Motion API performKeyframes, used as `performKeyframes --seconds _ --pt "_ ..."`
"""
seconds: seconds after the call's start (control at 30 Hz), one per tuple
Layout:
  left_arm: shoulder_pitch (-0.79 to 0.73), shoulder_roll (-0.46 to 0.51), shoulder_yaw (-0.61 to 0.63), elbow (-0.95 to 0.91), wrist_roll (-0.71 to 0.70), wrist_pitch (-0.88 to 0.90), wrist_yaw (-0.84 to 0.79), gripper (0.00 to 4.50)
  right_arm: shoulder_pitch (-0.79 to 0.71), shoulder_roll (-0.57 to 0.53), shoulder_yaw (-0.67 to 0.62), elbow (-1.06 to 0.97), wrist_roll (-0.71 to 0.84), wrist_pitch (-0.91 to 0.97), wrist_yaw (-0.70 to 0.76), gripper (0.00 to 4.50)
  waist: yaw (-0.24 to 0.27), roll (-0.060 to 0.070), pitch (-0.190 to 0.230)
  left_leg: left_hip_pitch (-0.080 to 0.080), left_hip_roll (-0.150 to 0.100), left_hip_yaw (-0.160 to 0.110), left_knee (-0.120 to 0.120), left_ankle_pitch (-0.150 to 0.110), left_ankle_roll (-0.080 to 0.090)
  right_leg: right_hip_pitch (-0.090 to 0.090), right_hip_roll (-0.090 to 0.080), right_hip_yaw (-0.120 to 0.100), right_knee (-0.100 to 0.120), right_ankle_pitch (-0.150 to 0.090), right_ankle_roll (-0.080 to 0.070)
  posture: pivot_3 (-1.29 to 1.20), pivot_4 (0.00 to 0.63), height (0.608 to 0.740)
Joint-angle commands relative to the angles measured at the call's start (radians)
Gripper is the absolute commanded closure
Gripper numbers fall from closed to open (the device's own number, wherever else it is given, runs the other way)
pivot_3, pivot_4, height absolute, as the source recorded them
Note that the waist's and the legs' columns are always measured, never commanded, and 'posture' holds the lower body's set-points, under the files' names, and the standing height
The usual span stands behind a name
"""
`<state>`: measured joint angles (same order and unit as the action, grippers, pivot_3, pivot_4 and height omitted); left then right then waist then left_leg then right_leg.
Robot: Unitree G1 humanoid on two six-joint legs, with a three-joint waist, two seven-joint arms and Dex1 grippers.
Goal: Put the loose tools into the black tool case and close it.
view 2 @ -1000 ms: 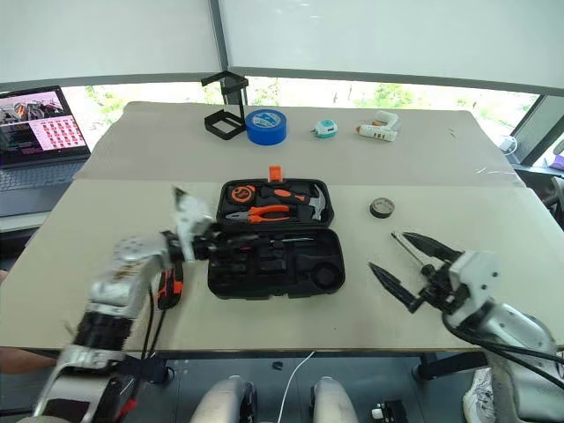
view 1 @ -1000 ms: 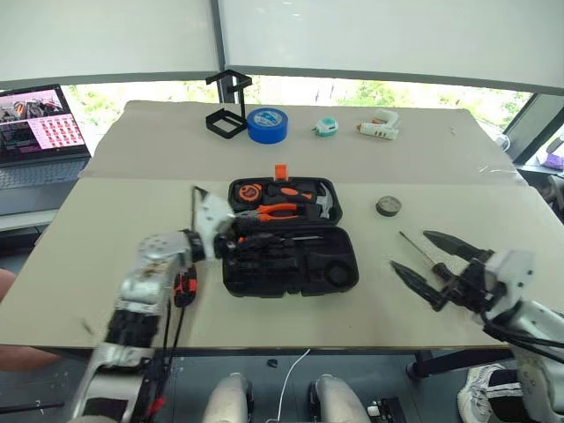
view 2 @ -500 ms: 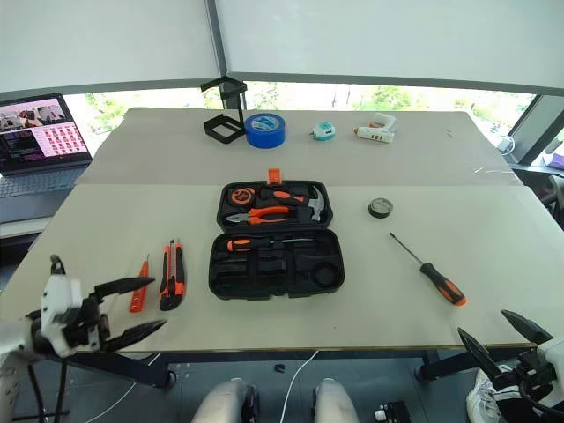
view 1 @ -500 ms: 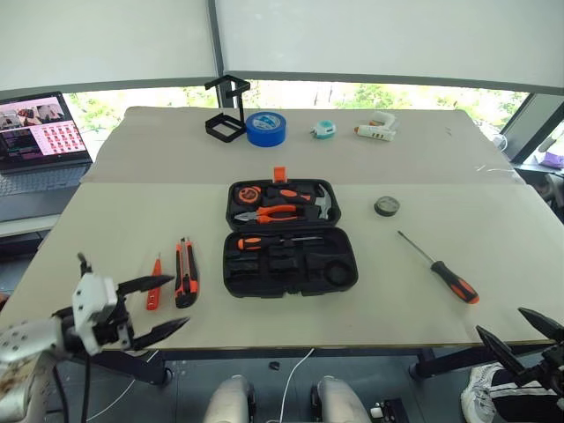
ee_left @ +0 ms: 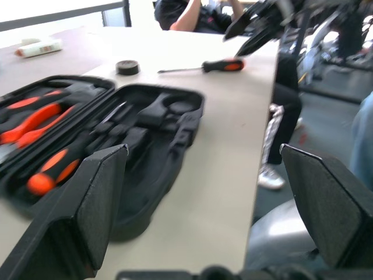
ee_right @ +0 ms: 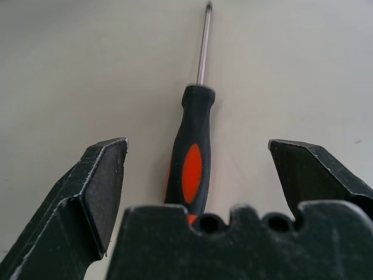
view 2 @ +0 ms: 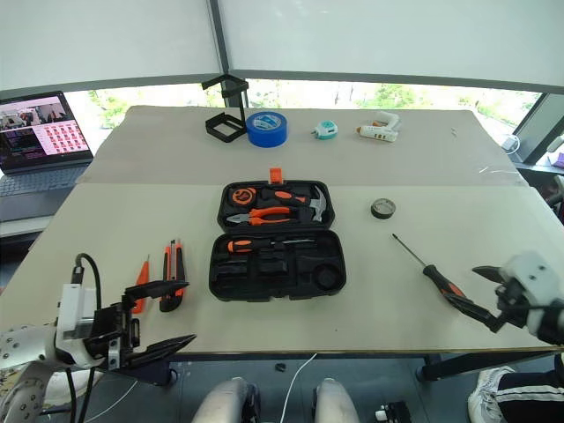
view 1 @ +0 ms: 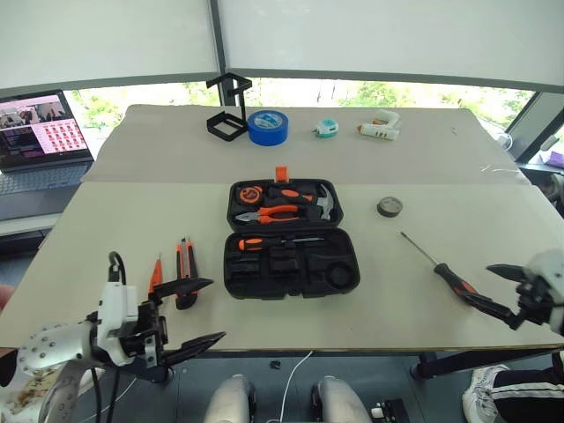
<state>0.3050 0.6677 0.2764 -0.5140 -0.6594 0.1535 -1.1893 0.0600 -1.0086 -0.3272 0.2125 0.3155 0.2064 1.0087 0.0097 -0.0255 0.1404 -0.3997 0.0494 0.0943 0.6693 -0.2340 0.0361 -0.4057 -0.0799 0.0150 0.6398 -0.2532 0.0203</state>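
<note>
The black tool case (view 1: pixel 349 265) lies open mid-table, with pliers and a hammer in its far half and an orange-handled screwdriver (view 1: pixel 264 241) in its near half. To its left lie a utility knife (view 1: pixel 183 263) and a slim tester pen (view 1: pixel 156 274). My left gripper (view 1: pixel 217 308) hangs open and empty at the table's front edge, just short of those two. A long screwdriver (view 1: pixel 445 274) lies to the right of the case. My right gripper (view 1: pixel 478 283) is open just behind its handle (ee_right: pixel 189 169), which runs between the fingers.
Along the far edge stand a black wire stand (view 1: pixel 227 110), a blue tape roll (view 1: pixel 267 126), a small teal tape measure (view 1: pixel 327 129) and a white glue gun (view 1: pixel 379 129). A black tape roll (view 1: pixel 389 206) lies right of the case. A laptop (view 1: pixel 40 137) sits far left.
My left gripper pulled back from the case's left side to the front edge and opened wider. My right gripper swung out past the table's corner and came back behind the screwdriver's handle.
</note>
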Motion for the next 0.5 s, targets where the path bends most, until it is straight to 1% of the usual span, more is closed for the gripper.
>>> performKeyframes --seconds 0.03,0.07,0.1,0.13,0.2,0.23,0.3,0.4,0.47,0.5 --pt "-0.016 0.001 -0.020 -0.057 -0.024 0.017 0.035 0.01 -0.099 -0.038 0.086 0.113 -0.067 0.059 0.033 0.00 0.003 0.000 0.000 0.000 0.000 0.000 0.000 0.000 0.000 0.000 0.000 0.000 0.000 0.000 0.000 0.00 0.150 0.740" --pt "-0.017 0.002 -0.023 -0.062 -0.026 0.018 0.040 0.01 -0.124 -0.039 0.107 0.140 -0.080 0.052 0.044 0.00 0.002 0.000 0.000 0.000 0.000 0.000 0.000 0.000 0.000 0.000 0.001 0.000 0.000 0.000 0.000 0.00 0.150 0.740" --pt "-0.020 0.002 -0.025 -0.066 -0.031 0.022 0.046 0.00 -0.156 -0.035 0.126 0.172 -0.099 0.029 0.042 0.51 0.001 0.000 0.000 0.000 0.000 0.000 0.000 0.000 0.000 0.000 0.001 0.000 0.000 0.000 0.000 0.00 0.150 0.740" --pt "-0.022 0.002 -0.026 -0.070 -0.035 0.025 0.051 0.00 -0.185 -0.031 0.141 0.200 -0.112 0.024 0.039 0.77 0.000 0.000 0.000 0.000 0.000 0.000 0.000 0.000 0.000 0.000 0.002 0.000 0.000 0.000 0.000 0.00 0.150 0.740" --pt "-0.026 0.001 -0.026 -0.077 -0.041 0.027 0.056 0.00 -0.218 -0.027 0.163 0.232 -0.118 0.025 0.058 1.46 -0.001 0.000 0.000 0.000 0.000 0.000 0.000 0.000 0.000 0.000 0.002 0.000 0.000 0.000 0.000 0.00 0.150 0.740" --pt "-0.028 0.002 -0.027 -0.079 -0.047 0.030 0.056 0.00 -0.226 -0.027 0.171 0.240 -0.120 0.040 0.067 1.68 -0.001 0.000 0.000 0.001 0.000 0.000 0.000 0.000 0.000 0.000 0.002 0.000 0.000 0.000 0.000 0.00 0.150 0.740" --pt "-0.031 0.003 -0.028 -0.079 -0.048 0.029 0.058 0.00 -0.232 -0.030 0.185 0.260 -0.132 0.017 0.093 2.46 -0.002 0.000 0.000 0.001 0.000 0.000 0.000 0.000 0.000 0.000 0.002 0.000 0.000 0.000 0.000 0.00 0.150 0.740" --pt "-0.030 0.002 -0.030 -0.075 -0.047 0.022 0.060 0.00 -0.262 -0.021 0.168 0.297 -0.133 -0.052 0.087 3.46 -0.002 0.000 0.000 0.001 0.000 0.000 0.000 0.000 0.000 0.001 0.002 0.000 0.000 0.001 0.001 0.00 0.150 0.740" --pt "-0.030 -0.008 -0.030 -0.071 -0.050 0.016 0.069 0.00 -0.284 -0.018 0.146 0.302 -0.111 -0.109 0.106 3.47 -0.002 0.000 0.000 0.001 0.000 0.001 0.000 0.000 0.000 0.001 0.002 0.001 0.000 0.001 0.001 0.00 0.150 0.740" --pt "-0.030 -0.014 -0.027 -0.068 -0.050 0.012 0.075 0.00 -0.287 -0.017 0.130 0.285 -0.083 -0.144 0.141 3.47 -0.003 0.000 0.000 0.001 0.000 0.001 0.000 0.000 0.000 0.001 0.002 0.001 0.000 0.001 0.001 0.00 0.150 0.740"
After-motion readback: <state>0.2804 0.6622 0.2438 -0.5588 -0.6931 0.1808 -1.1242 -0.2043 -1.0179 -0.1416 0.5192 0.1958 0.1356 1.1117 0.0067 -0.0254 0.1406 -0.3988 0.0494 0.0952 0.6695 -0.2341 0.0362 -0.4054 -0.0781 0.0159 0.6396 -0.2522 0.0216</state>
